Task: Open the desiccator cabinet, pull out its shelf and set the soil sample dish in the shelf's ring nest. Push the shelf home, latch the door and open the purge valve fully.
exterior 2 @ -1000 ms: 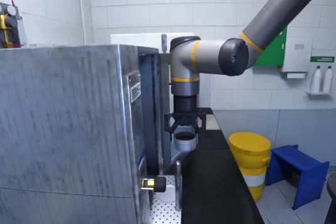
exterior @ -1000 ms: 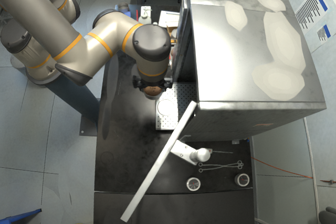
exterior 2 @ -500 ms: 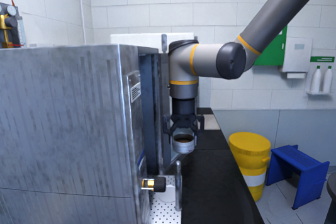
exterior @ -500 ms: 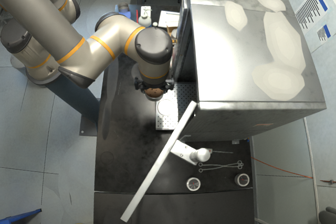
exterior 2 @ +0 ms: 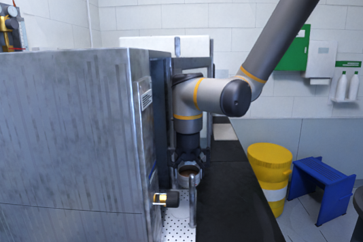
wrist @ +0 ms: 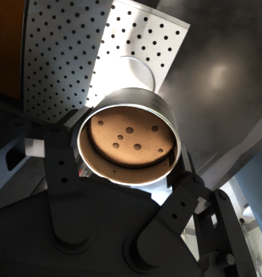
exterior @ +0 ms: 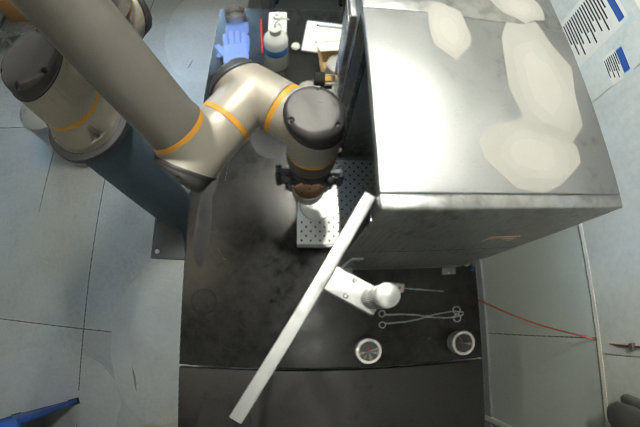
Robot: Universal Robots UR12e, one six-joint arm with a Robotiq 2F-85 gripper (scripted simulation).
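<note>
The soil sample dish point(wrist: 128, 140), a round metal tin filled with brown soil, is held in my closed gripper point(wrist: 126, 157) point(exterior 2: 189, 170) and hangs a little above the pulled-out shelf. The shelf point(exterior: 318, 215) point(wrist: 77, 51) is a white perforated plate sticking out of the open desiccator cabinet point(exterior: 475, 117). Its ring nest point(wrist: 137, 73) is a plain round spot lying just beyond the dish in the wrist camera. The cabinet door point(exterior: 305, 303) stands swung open toward the bench's front.
The black bench point(exterior: 243, 277) carries the cabinet. In front of the cabinet are the door's white knobbed latch handle point(exterior: 380, 297), forceps point(exterior: 421, 315) and two round tins point(exterior: 368, 350). Behind the arm lie a bottle point(exterior: 275, 45), a blue glove point(exterior: 235, 43) and papers. A yellow bin point(exterior 2: 271, 174) stands on the floor.
</note>
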